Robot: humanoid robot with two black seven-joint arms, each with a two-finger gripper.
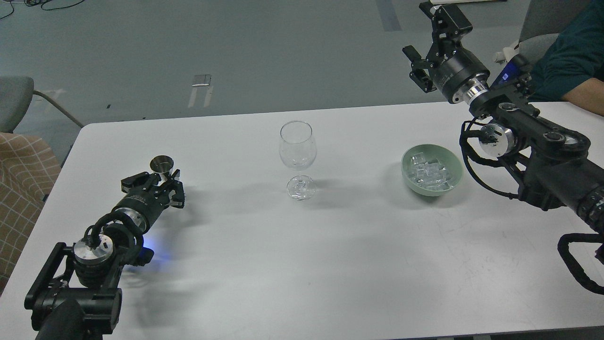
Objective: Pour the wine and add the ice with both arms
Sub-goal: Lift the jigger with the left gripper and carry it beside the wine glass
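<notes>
An empty clear wine glass (297,151) stands upright at the middle of the white table (302,264). A pale green bowl (452,162) to its right holds several clear ice cubes (428,172). A small metal measuring cup (161,165) stands at the left. My left gripper (155,185) lies low on the table with its fingers closed in around the cup's lower part, which is hidden. My right gripper (428,45) is open and empty. It is raised above the table's far edge, beyond and above the bowl.
A person's arm in a dark green sleeve (573,56) rests at the table's far right corner. A grey chair (14,101) and a checked cushion (23,184) stand off the left edge.
</notes>
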